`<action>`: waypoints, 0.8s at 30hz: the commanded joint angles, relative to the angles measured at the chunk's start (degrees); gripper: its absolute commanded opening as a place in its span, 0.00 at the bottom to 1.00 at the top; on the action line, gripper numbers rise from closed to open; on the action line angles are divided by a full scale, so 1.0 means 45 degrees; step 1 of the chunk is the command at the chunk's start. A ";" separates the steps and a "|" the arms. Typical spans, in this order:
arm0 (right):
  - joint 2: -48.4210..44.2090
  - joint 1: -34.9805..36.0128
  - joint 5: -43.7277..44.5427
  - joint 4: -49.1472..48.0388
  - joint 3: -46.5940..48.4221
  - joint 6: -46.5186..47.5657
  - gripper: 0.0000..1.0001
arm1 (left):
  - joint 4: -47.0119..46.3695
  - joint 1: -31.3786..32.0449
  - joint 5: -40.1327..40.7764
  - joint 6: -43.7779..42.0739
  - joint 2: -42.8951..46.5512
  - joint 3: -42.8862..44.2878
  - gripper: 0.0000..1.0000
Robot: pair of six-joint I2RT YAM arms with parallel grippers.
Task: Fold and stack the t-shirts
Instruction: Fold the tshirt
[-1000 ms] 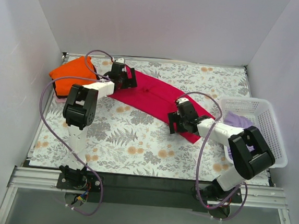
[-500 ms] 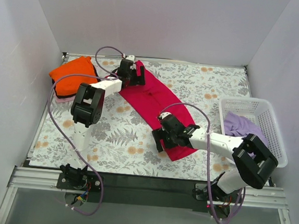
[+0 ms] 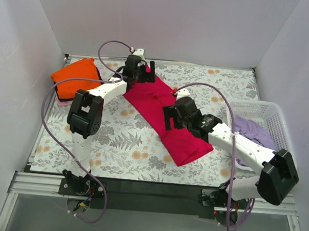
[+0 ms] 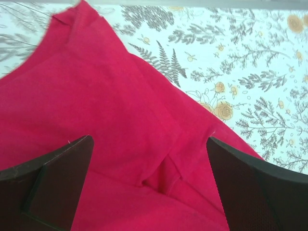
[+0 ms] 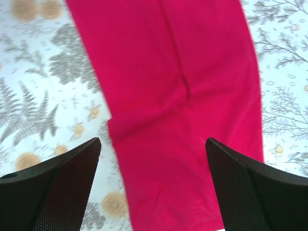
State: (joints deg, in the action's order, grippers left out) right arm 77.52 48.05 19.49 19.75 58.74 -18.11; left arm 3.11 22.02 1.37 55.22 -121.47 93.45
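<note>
At the far left corner of the tabletop (image 3: pixel 114 144) sits the folded orange t-shirt (image 3: pixel 74 79), with a sliver of pale pink t-shirt (image 3: pixel 63 101) showing under its near edge. That is my stack so far, and it has not moved in the last second.

The left end effector (image 3: pixel 142 72) has slid toward the far edge and now hovers over the far end of the crimson t-shirt (image 3: pixel 160 108). In its wrist view the fingers (image 4: pixel 57 178) stand as wide apart as they go, nothing between them, the cloth lying free below.

The crimson t-shirt has swung round. A second ago it ran as a band from far left across toward the basket. Now it runs as a long narrow strip from the far end down to near centre, flat and fairly straight.

The right end effector (image 3: pixel 168 118) has come off the strip's near end and hangs over its middle, with fingers (image 5: pixel 62 183) spread wide and nothing in them.

The white lattice basket (image 3: pixel 276 112) on the right holds the lavender t-shirt (image 3: pixel 248 126).

I judge both arms have just let go after repositioning. Cross folds come next, then the move onto the stack.
</note>
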 commanded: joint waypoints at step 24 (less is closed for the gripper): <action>0.2852 -0.2124 -0.1770 -0.2240 -0.3150 0.0119 0.76 | -0.0067 -0.1124 -0.0752 0.1694 0.0276 -0.2779 0.98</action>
State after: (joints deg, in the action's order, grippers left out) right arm 89.62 38.09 14.59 11.25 46.44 -16.21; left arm 3.51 17.78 -0.40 62.43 -119.33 79.13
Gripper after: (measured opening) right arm 0.765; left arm 0.982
